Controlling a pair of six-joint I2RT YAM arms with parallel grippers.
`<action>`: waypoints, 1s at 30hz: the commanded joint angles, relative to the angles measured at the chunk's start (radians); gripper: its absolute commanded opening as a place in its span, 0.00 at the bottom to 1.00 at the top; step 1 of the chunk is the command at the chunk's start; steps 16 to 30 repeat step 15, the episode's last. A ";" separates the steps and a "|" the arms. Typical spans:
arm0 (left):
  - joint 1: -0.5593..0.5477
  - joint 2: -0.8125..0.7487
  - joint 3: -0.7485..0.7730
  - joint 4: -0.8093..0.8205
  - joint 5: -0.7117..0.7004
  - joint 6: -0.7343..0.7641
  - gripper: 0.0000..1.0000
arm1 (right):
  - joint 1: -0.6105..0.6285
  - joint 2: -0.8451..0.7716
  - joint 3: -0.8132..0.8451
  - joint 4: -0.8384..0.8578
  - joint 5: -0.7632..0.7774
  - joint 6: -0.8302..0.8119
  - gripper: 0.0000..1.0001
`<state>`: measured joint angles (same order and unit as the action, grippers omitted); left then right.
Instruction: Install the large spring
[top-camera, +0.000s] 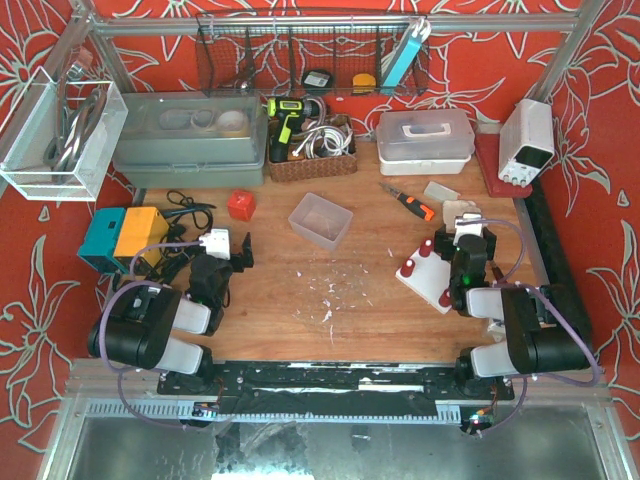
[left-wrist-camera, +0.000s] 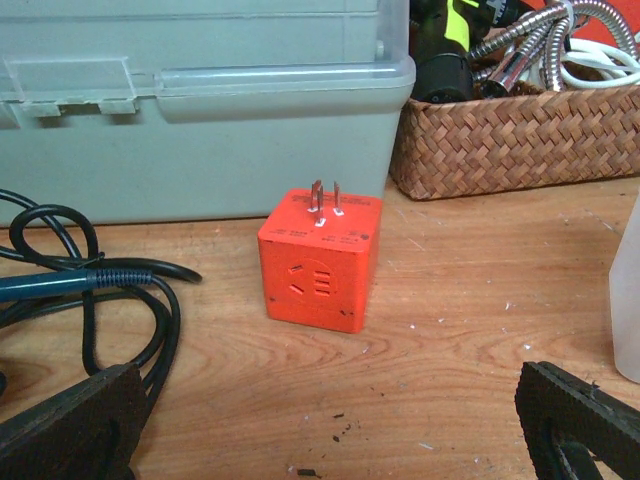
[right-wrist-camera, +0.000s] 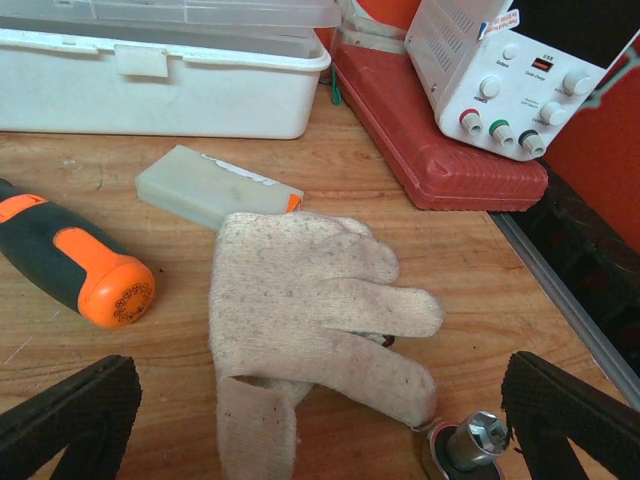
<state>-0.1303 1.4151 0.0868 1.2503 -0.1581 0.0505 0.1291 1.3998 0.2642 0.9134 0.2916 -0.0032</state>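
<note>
No large spring shows in any view. A white fixture board (top-camera: 428, 280) with red caps lies at the right of the table. My right gripper (top-camera: 472, 238) hovers at its far edge, open and empty (right-wrist-camera: 320, 425). Its fingers (right-wrist-camera: 70, 420) flank a beige work glove (right-wrist-camera: 310, 310), which also shows in the top view (top-camera: 466, 211). A metal post on a round base (right-wrist-camera: 478, 440) stands by the glove's fingertip. My left gripper (top-camera: 232, 252) is open and empty (left-wrist-camera: 325, 430), low over the wood, facing an orange plug cube (left-wrist-camera: 320, 260).
An orange-handled screwdriver (top-camera: 410, 202), a clear tub (top-camera: 320, 220), a white lidded box (top-camera: 425, 135), a power supply (top-camera: 527, 140) on a red case (right-wrist-camera: 440, 150), a grey toolbox (top-camera: 190, 130), a wicker basket (top-camera: 310, 160), black cables (left-wrist-camera: 90, 290) and a teal-orange box (top-camera: 120, 235).
</note>
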 joint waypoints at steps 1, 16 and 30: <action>0.006 -0.002 0.010 0.026 -0.001 -0.008 1.00 | -0.002 0.001 -0.010 0.000 0.029 0.019 0.99; 0.011 -0.002 0.014 0.018 0.010 -0.009 1.00 | -0.002 0.000 -0.010 0.001 0.030 0.020 0.99; 0.011 -0.002 0.014 0.018 0.010 -0.009 1.00 | -0.002 0.000 -0.010 0.001 0.030 0.020 0.99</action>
